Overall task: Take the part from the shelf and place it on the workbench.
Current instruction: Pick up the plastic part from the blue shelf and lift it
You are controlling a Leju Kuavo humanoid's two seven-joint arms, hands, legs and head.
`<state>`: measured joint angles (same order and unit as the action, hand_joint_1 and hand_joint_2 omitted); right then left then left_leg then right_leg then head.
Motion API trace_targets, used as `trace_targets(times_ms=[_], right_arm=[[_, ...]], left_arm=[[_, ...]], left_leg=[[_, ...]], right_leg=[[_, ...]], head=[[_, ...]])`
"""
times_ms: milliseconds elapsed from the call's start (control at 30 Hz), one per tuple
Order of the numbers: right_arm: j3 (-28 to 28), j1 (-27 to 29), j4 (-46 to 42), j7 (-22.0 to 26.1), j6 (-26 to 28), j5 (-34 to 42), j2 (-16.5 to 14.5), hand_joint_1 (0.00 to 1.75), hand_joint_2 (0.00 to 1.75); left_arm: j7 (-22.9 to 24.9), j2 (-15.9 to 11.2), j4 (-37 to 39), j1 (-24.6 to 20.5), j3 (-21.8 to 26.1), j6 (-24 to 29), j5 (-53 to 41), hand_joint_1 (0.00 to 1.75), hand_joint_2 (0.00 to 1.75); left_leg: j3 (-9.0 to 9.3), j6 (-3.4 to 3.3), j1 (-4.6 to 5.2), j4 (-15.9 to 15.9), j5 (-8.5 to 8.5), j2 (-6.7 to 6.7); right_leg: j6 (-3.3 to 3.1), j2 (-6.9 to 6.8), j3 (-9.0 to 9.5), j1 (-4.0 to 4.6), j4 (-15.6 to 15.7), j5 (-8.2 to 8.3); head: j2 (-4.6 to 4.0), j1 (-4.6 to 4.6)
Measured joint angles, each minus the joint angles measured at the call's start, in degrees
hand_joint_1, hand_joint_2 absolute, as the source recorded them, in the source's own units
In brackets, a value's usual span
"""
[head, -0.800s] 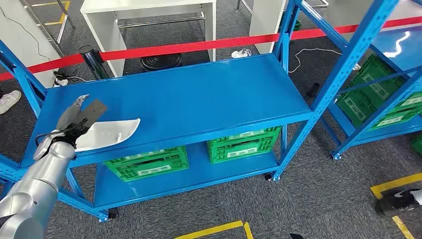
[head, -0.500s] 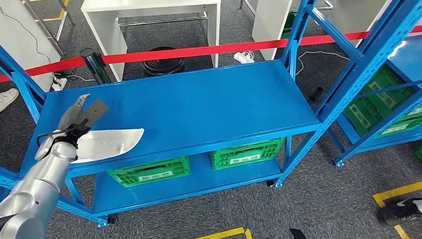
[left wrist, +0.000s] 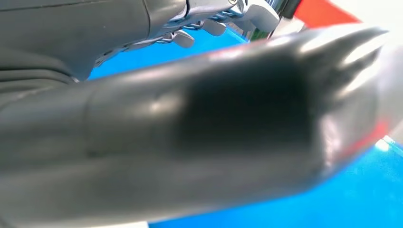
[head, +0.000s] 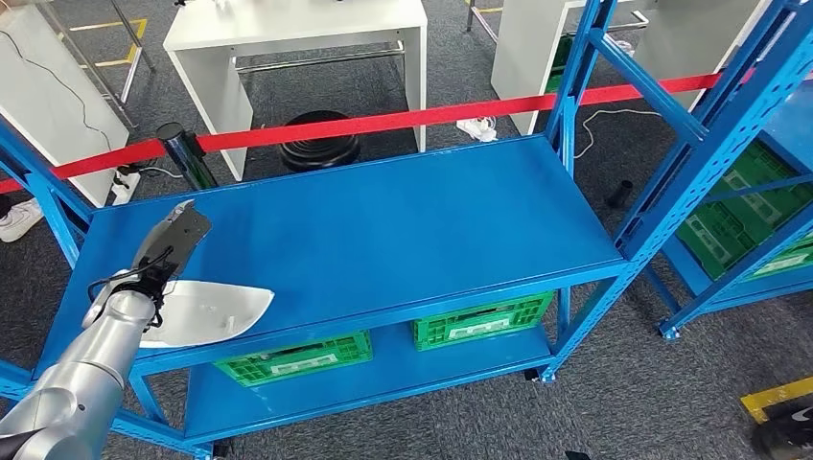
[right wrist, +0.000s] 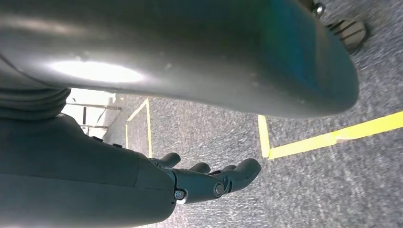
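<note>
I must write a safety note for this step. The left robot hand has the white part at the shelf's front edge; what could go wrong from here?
1. The white part overhangs the front edge of the blue shelf, and the left robot hand holds it at one end only, so it may tip or slip out.
2. The shelf's left post stands near the arm; the part could hit it when swung away.

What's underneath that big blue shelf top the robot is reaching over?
Below the blue shelf top sits a lower blue shelf holding two green crates. The shelf top covers their contents. The left robot hand holds a white part.
</note>
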<state>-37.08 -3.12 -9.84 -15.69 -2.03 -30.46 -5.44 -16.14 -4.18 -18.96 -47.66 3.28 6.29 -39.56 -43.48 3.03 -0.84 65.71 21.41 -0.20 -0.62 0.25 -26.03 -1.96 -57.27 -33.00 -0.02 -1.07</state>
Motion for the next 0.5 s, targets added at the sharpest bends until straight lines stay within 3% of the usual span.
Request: trace_targets(times_ms=[67, 167, 233, 300, 367, 400, 433, 500], right_arm=[[0.0, -0.1, 0.0, 0.3, 0.0, 0.0, 0.1, 0.0, 0.0], [0.0, -0.2, 0.0, 0.9, 0.0, -0.1, 0.2, 0.0, 0.0], [0.0, -0.3, 0.0, 0.9, 0.0, -0.1, 0.1, 0.0, 0.0], [0.0, -0.4, 0.0, 0.8, -0.1, -0.2, 0.1, 0.0, 0.0], [0.0, -0.3, 0.0, 0.8, -0.1, -0.3, 0.2, 0.0, 0.0], [0.0, -0.2, 0.0, 0.8, -0.1, -0.3, 0.2, 0.0, 0.0], [0.0, -0.1, 0.0, 0.7, -0.1, -0.3, 0.2, 0.0, 0.0], [-0.1, -0.1, 0.0, 0.8, -0.1, -0.3, 0.2, 0.0, 0.0]], left_arm=[[-0.1, 0.0, -0.1, -0.1, 0.0, 0.0, 0.1, 0.0, 0.0], [-0.2, 0.0, -0.3, 0.0, 0.0, 0.0, 0.4, 0.0, 0.0], [-0.7, 0.0, -0.7, 0.2, 0.0, 0.0, 1.3, 0.0, 0.0], [-1.7, -0.1, -1.0, 0.3, 0.0, 0.0, 2.6, 0.0, 0.0], [-2.5, -0.1, -1.1, 0.7, 0.0, 0.0, 3.4, 0.0, 0.0], [-2.7, -0.1, -1.2, 1.0, 0.0, 0.0, 3.6, 0.0, 0.0], [-2.9, -0.1, -1.2, 1.2, -0.1, 0.1, 3.7, 0.0, 0.0], [-3.5, -0.1, -1.7, 1.4, -0.2, 0.2, 4.0, 0.0, 0.87]], left_leg=[[3.26, -0.08, 0.08, -5.7, -1.29, -0.02], [4.03, -1.59, 0.39, -6.9, 0.32, -0.22], [4.43, -2.5, 0.33, -7.1, 0.86, -0.28], [4.96, -3.18, 0.28, -7.4, 1.26, -0.24], [5.3, -3.64, 0.53, -7.4, 1.65, -0.23], [5.53, -3.8, 0.69, -7.3, 1.85, -0.29], [5.8, -3.87, 0.85, -7.3, 2.07, -0.4], [6.39, -3.82, 1.09, -7.0, 2.54, -0.65]], right_leg=[[0.87, -0.03, 0.5, -0.04, 0.0, -0.92], [1.93, -0.15, 0.66, 0.06, 0.7, -1.37], [2.43, -0.24, 0.44, -0.02, -0.5, -2.38], [2.51, -0.25, -2.87, 0.11, -6.7, -5.07], [2.35, -0.23, -8.29, 0.46, -15.0, -7.52], [2.2, -0.22, -10.32, 0.66, -17.3, -7.34], [1.95, -0.22, -11.32, 0.84, -17.4, -5.85], [1.21, -0.22, -10.22, 1.22, -11.5, -0.33]], head=[[0.0, -0.27], [0.0, -0.26], [0.0, -0.13], [0.0, 0.01], [0.0, 0.09], [0.0, 0.13], [0.0, 0.15], [0.0, 0.18]])
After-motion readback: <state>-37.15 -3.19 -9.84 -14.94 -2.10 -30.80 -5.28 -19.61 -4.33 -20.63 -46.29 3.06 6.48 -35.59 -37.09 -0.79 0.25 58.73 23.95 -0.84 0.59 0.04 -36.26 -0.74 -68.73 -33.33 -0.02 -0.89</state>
